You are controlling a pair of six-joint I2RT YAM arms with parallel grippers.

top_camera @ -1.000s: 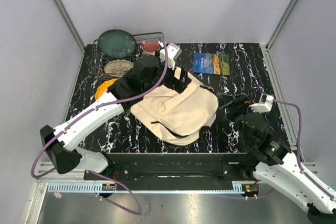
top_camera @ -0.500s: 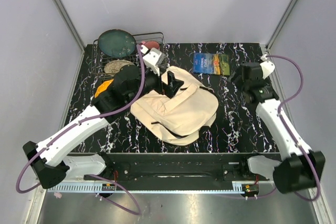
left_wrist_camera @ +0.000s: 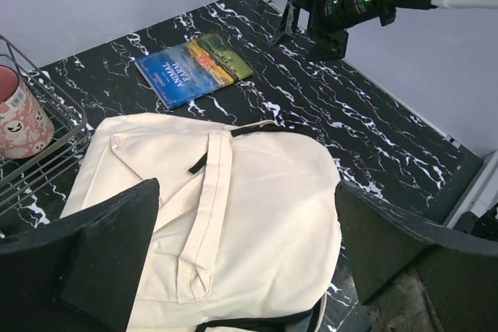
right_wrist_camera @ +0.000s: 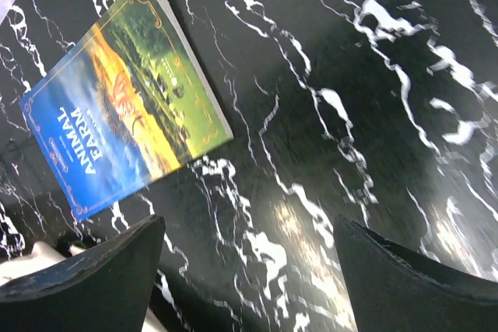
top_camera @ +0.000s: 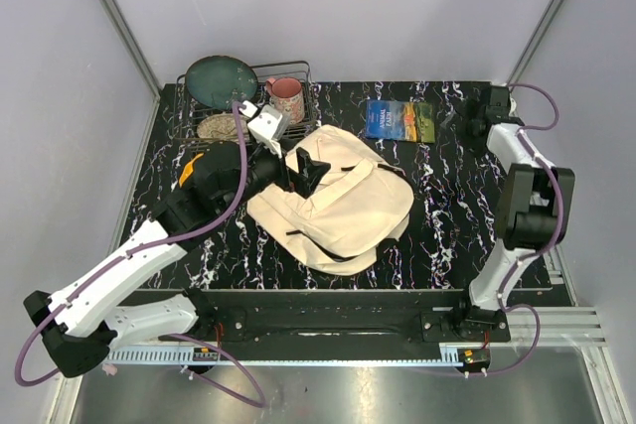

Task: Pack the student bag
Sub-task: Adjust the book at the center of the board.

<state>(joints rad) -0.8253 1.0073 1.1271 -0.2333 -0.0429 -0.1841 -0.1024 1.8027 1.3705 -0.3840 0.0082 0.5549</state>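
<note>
Nearest to us, the student bag (top_camera: 333, 208) lies flat on the black marbled table (top_camera: 447, 235), about in its middle. A cream strap runs along its upper face and a black strap curls at its near edge. Our left gripper (top_camera: 303, 168) sits over the bag's far left corner, pointing across it to the right. Its two fingers stand spread wide with nothing between them. In the left wrist view the canvas fills the gap below them, and they do not touch the fabric. Just left of that arm an orange thing (top_camera: 189, 168) shows on the table, half hidden.

Beyond the bag and apart from it, an "Animal Farm" paperback (top_camera: 399, 120) lies flat, cover up. At the far left a wire rack (top_camera: 189, 111) holds a pink mug (top_camera: 286, 96) and a dark green plate (top_camera: 221, 81).

Our right gripper (top_camera: 494, 104) is in the far right corner, well apart from the bag and to the right of the paperback. Its fingers are also wide apart and hold nothing. The right wrist view shows bare table between them, with the paperback lying off to one side.
</note>
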